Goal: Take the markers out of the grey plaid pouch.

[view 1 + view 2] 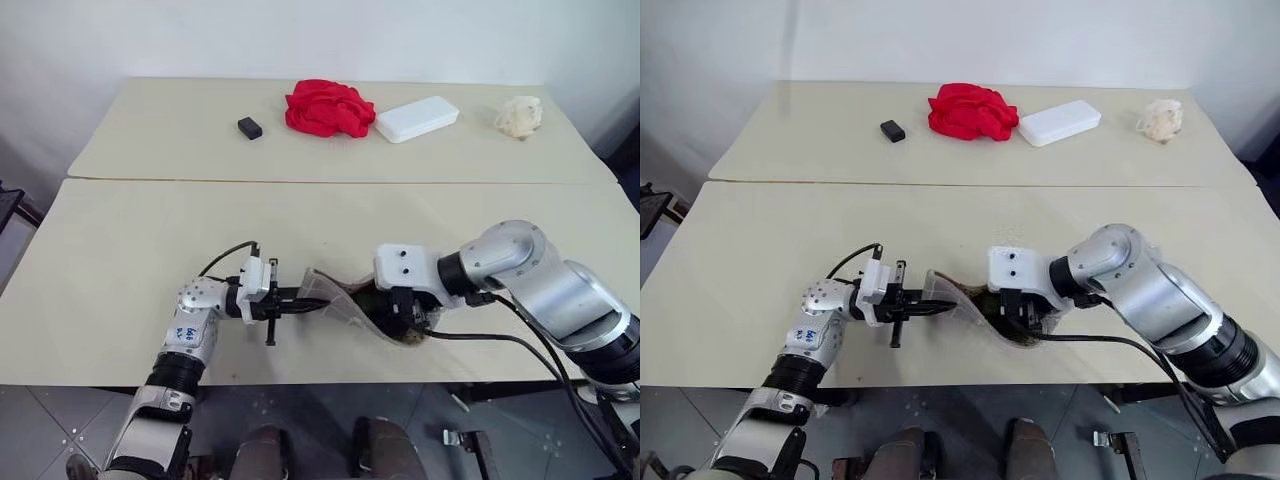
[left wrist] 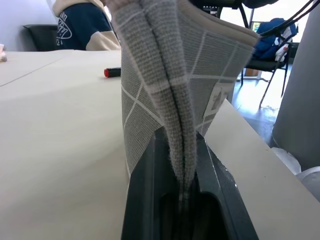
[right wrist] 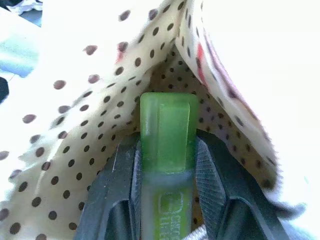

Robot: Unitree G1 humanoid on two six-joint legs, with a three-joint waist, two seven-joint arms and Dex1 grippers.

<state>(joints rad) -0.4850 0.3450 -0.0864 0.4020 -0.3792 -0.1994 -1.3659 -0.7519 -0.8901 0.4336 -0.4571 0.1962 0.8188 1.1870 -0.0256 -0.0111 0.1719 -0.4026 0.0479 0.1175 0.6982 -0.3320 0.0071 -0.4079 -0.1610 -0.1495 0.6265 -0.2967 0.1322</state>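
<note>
**Green marker gripped inside the pouch, pouch edge pinched at the front of the desk**

The grey plaid pouch (image 1: pixel 335 297) is held up near the front edge of the near desk (image 1: pixel 120 260). The left gripper (image 1: pixel 300 298) is clamped tight on the pouch's seamed edge, its black fingers (image 2: pixel 150 200) squeezing the fabric between them. The right gripper (image 1: pixel 405 318) reaches into the pouch's open mouth, and its fingers (image 3: pixel 122 195) are closed narrowly on the light green marker (image 3: pixel 166 150), which sits inside against a cream lining with brown dots (image 3: pixel 75 125). The pouch wall hides the fingertips of that gripper from the head views.

A red marker (image 2: pixel 112 72) lies on the desk beyond the pouch, apart from it.

On the far desk, along its back edge, sit a small black block (image 1: pixel 250 128), a crumpled red cloth (image 1: pixel 328 108), a white rectangular box (image 1: pixel 417 118) just beside the cloth, and a pale crumpled lump (image 1: pixel 519 116) near the right corner.

The pouch carries a small white label (image 2: pixel 216 98) with a dark mark; it cannot be read. The marker's barrel shows printing too blurred to read.
</note>
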